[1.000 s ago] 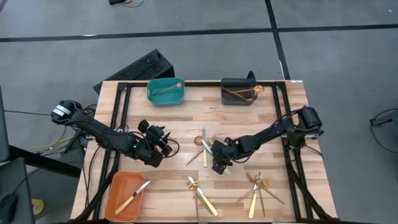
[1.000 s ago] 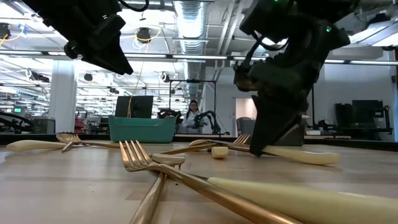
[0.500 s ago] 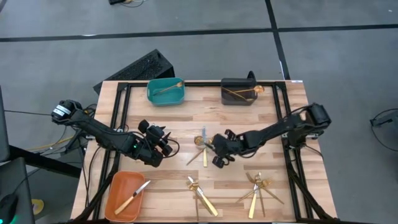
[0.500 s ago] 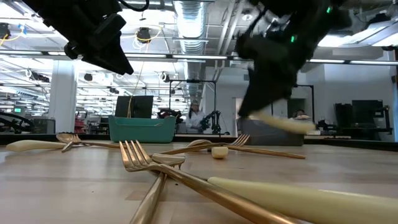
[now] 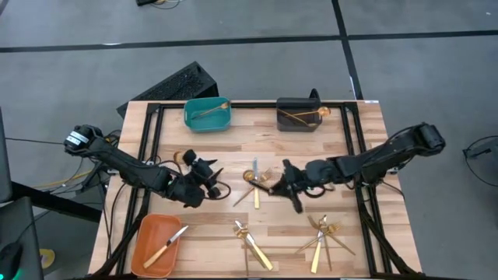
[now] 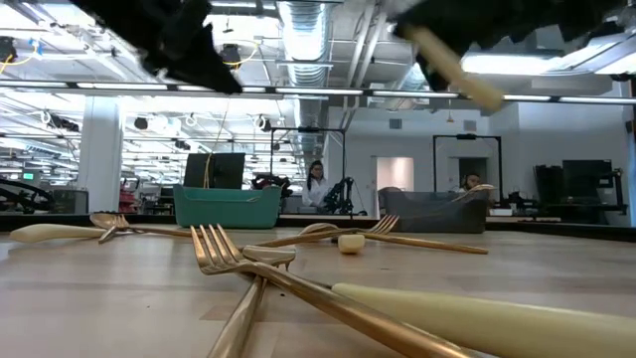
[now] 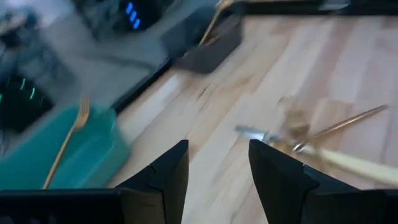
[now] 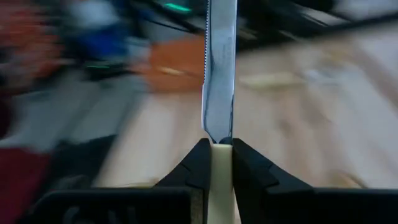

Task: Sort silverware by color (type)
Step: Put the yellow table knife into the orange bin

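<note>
My right gripper (image 5: 280, 185) hovers above the table's middle, shut on a knife (image 8: 219, 68) with a silver blade and a cream handle. The low view shows that handle (image 6: 455, 68) high above the wood. My left gripper (image 5: 208, 176) hangs open and empty over the table's left half, its fingers (image 7: 177, 171) pointing toward the loose silverware (image 5: 254, 184) at the centre. More gold pieces lie near the front edge (image 5: 253, 243) and at the front right (image 5: 323, 233). My right gripper pinches the knife between its two fingers on the cream handle, just behind the blade (image 8: 221, 157). The fingers come nearly level from the table's right side and lie along the knife. The blade sticks out past the fingertips, and the knife is lifted clear of the table.
A teal bin (image 5: 208, 114) with a fork and a dark grey bin (image 5: 299, 117) with gold pieces stand at the far edge. An orange bin (image 5: 154, 243) holding a knife sits at the near left corner. Black rails (image 5: 152, 148) run along both sides.
My right gripper has risen from the table with the knife and tipped from pointing down to nearly level. The knife, which lay on the wood a second ago, now hangs clear of it. My left gripper has rolled at the wrist and shifted slightly.
</note>
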`<move>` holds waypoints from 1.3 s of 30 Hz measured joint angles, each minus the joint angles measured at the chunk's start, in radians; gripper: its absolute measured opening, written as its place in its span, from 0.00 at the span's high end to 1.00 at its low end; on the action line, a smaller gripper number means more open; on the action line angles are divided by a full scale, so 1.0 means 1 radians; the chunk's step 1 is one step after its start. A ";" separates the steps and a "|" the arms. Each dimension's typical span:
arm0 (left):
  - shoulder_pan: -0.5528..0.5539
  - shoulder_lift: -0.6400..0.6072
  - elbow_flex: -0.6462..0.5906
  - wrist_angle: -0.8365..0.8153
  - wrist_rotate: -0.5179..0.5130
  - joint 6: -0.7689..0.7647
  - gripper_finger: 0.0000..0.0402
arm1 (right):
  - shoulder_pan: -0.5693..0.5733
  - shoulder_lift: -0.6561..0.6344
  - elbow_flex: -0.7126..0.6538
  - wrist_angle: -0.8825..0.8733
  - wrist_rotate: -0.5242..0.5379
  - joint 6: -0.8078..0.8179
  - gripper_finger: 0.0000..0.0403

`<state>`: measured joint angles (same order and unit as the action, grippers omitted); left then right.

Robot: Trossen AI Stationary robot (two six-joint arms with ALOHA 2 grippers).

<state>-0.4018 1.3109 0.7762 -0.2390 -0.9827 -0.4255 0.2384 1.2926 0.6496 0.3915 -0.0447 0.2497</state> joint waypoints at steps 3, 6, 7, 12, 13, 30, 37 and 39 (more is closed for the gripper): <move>0.014 0.000 -0.031 0.276 0.116 0.272 0.61 | 0.004 0.004 -0.059 0.172 -0.177 -0.063 0.83; 0.037 0.000 -0.047 0.517 0.321 0.513 0.61 | 0.004 0.023 -0.078 0.297 -0.272 -0.073 0.83; 0.044 0.000 -0.047 0.585 0.394 0.577 0.61 | 0.005 0.028 -0.084 0.318 -0.280 -0.073 0.83; 0.089 0.000 -0.047 0.815 0.733 0.799 0.61 | 0.011 0.085 -0.087 0.396 -0.295 -0.083 0.83; 0.100 0.000 -0.047 0.830 0.772 0.816 0.61 | 0.009 0.100 -0.087 0.411 -0.298 -0.083 0.83; 0.189 0.210 0.001 0.933 0.960 0.808 0.61 | -0.182 0.312 0.040 0.563 -0.595 -0.022 0.83; 0.191 0.221 0.015 0.952 1.084 0.808 0.61 | -0.204 0.364 0.065 0.564 -0.695 -0.004 0.83; 0.191 0.220 0.015 0.955 1.099 0.807 0.61 | -0.204 0.365 0.068 0.563 -0.696 -0.004 0.83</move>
<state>-0.2111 1.5308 0.7910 0.7162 0.1160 0.3817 0.0345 1.6581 0.7175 0.9543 -0.7404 0.2457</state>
